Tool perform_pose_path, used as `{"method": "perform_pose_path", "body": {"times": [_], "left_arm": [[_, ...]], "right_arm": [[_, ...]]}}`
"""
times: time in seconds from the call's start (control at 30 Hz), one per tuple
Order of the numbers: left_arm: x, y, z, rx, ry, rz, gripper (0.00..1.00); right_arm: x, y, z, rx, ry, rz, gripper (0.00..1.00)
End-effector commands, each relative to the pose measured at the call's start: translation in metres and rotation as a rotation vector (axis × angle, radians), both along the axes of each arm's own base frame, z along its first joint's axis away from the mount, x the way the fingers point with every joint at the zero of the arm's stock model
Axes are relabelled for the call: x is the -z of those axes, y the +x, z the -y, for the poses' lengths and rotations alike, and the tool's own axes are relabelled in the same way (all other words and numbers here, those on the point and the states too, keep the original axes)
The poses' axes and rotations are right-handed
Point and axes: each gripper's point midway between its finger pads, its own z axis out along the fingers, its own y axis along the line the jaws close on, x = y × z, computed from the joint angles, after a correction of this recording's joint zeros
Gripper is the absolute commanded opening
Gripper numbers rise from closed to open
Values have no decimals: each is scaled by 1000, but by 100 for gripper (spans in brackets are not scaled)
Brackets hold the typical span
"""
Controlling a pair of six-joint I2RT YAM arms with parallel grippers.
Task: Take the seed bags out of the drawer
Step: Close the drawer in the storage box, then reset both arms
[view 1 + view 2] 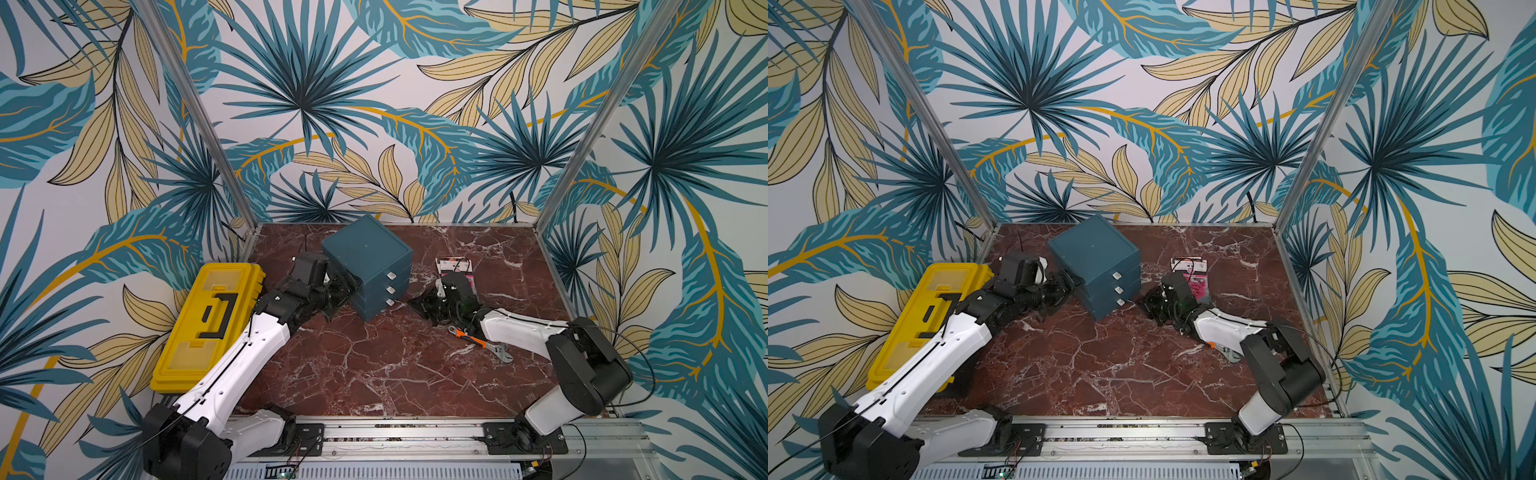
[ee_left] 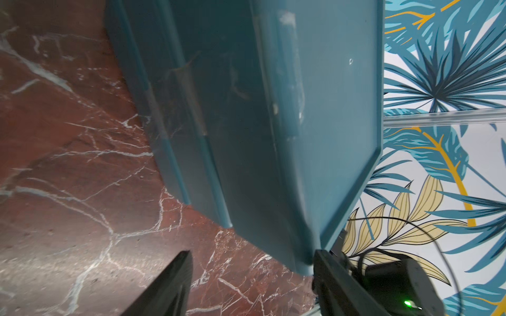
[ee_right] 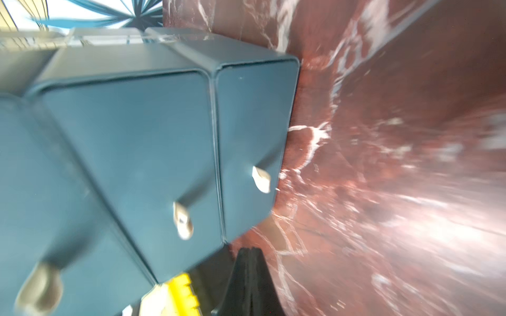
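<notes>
The seed bags (image 1: 446,266) are lying flat on the marbled table (image 1: 374,374), outside the drawers. They are sitting to the right of the blue drawer unit (image 1: 368,249), toward the back wall, and in both top views the right arm's wrist is covering their near end. Their long axis is running from the robot toward the back wall, slightly slanted. The right gripper (image 1: 415,302) is sitting just in front of them and is by far the nearer one. It is pointing away from them, though, toward the unit's front, with its tips pressed together on nothing near the lowest white handle (image 3: 261,179). All three drawers are looking closed, so whether more bags are lying inside cannot be told. The left gripper (image 2: 252,253) is standing with its jaws apart at the unit's left side, one finger (image 2: 331,273) touching a corner of it. The top packet is showing a white band and pink blooms, but its print is too small to read, and no brand is showing anywhere.
</notes>
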Motion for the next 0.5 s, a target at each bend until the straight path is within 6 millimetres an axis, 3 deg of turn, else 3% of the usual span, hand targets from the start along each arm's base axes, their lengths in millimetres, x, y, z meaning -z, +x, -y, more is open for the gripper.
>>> {"method": "perform_pose_path", "body": {"times": [0.0, 0.1, 0.23, 0.27, 0.4, 0.47], "left_arm": [[-30, -14, -19, -15, 75, 51, 78], [-40, -29, -35, -34, 136, 79, 85], [-44, -50, -62, -64, 256, 123, 93], [-45, -55, -71, -77, 292, 142, 100], [-48, -67, -109, -163, 458, 220, 100], [-51, -70, -116, -152, 510, 281, 100]], "right_arm": [[3, -33, 41, -110, -299, 17, 13], [-25, -50, 76, -149, -484, 85, 29], [-79, -61, 117, -154, -695, 250, 48], [-94, -63, 127, -145, -747, 293, 53], [-145, -66, 172, -22, -947, 409, 73], [-168, -65, 201, 103, -1072, 460, 78]]}}
